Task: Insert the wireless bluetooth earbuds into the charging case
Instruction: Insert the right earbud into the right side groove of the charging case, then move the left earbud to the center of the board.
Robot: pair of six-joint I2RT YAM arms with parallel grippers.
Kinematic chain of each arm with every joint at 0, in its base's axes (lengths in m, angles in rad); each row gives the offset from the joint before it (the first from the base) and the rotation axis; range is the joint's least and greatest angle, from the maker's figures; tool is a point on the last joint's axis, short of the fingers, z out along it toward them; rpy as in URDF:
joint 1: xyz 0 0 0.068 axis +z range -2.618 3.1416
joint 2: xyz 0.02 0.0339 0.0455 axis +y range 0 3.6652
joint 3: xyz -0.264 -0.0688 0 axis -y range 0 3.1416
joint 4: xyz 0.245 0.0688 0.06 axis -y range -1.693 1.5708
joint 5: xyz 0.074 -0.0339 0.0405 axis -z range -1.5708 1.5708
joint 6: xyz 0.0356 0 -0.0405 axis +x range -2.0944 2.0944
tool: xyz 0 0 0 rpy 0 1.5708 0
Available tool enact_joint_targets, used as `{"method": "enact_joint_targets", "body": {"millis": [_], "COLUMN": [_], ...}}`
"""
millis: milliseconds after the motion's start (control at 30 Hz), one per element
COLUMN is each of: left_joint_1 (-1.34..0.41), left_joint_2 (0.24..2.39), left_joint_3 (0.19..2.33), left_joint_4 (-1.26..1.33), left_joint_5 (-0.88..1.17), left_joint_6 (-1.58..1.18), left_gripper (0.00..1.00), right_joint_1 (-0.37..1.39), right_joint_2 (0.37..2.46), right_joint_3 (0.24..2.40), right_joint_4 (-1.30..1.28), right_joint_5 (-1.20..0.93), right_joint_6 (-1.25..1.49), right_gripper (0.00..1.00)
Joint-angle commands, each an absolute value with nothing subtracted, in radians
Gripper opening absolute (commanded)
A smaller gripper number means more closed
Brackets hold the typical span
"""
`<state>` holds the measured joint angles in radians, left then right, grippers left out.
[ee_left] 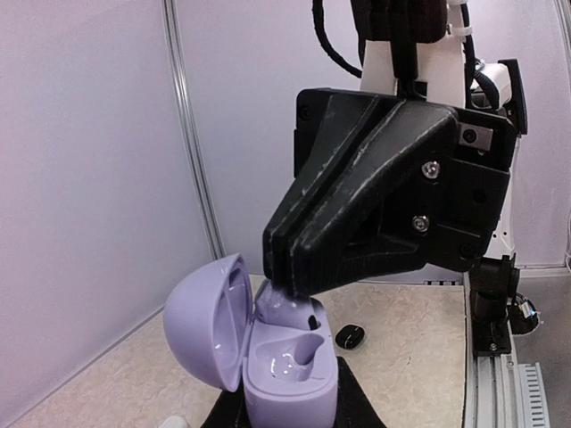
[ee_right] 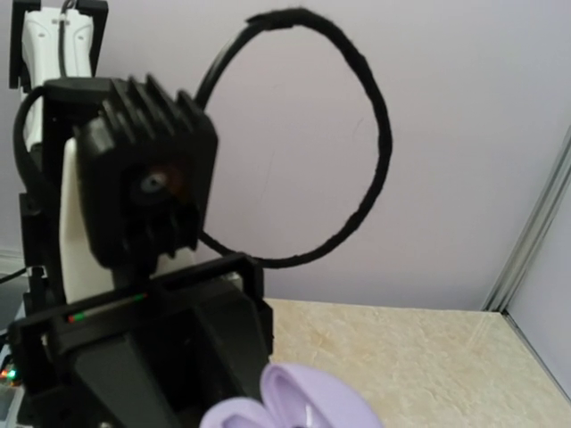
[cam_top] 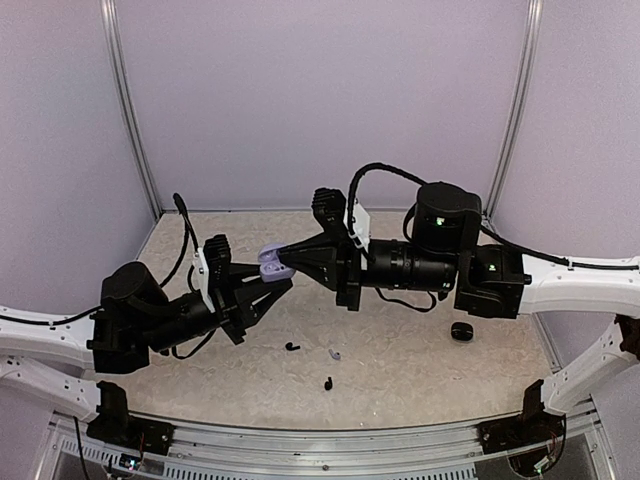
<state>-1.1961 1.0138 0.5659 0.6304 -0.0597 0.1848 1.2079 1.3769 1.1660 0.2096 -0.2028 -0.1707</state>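
My left gripper (cam_top: 262,285) is shut on the base of a lavender charging case (ee_left: 290,370), held above the table with its lid (ee_left: 203,321) hinged open to the left. The right gripper (ee_left: 287,283) is shut, its tips pressed down on a lavender earbud (ee_left: 284,312) lying in the case's far socket. The near socket (ee_left: 299,352) is empty. On the table below lie two black earbuds (cam_top: 291,346) (cam_top: 328,382) and a pale one (cam_top: 334,354). The right wrist view catches only the case (ee_right: 312,406) at its lower edge.
A black case (cam_top: 461,331) lies on the table to the right, under the right arm; it also shows behind the lavender case (ee_left: 349,336). The left arm's wrist camera (ee_right: 147,183) fills the left of the right wrist view. Walls enclose the table.
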Motion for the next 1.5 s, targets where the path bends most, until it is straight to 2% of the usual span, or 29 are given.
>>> {"method": "enact_joint_targets", "body": {"millis": [0,267,500,700,933,1133,1467], "left_joint_1": [-1.194,-1.159,-1.119,-1.111,-1.111,-1.111,-1.108], "left_joint_2": [0.996,0.979,0.913,0.866,0.832,0.835,0.847], "left_joint_3": [0.603,0.550,0.486,0.448,0.424,0.413,0.413], "left_joint_4": [0.653,0.673,0.676,0.650,0.630,0.645,0.646], "left_joint_5": [-0.033,-0.042,-0.068,-0.123,-0.141,-0.139,-0.136], "left_joint_6": [0.185,0.117,0.037,-0.008,-0.045,-0.056,-0.049], "left_gripper": [0.00,0.00,0.00,0.00,0.00,0.00,0.00], "right_joint_1": [1.206,1.206,1.188,1.108,1.051,1.036,1.028], "right_joint_2": [1.377,1.330,1.300,1.254,1.320,1.334,1.515], "right_joint_3": [1.177,1.261,1.274,1.143,1.025,0.755,0.608], "right_joint_4": [0.159,0.116,0.009,-0.102,-0.256,0.026,0.351], "right_joint_5": [-0.196,-0.182,-0.130,-0.131,-0.098,-0.112,-0.125], "right_joint_6": [-0.172,-0.183,-0.163,-0.046,-0.002,0.077,0.037], "right_gripper": [0.08,0.35,0.50,0.52,0.48,0.47,0.38]}}
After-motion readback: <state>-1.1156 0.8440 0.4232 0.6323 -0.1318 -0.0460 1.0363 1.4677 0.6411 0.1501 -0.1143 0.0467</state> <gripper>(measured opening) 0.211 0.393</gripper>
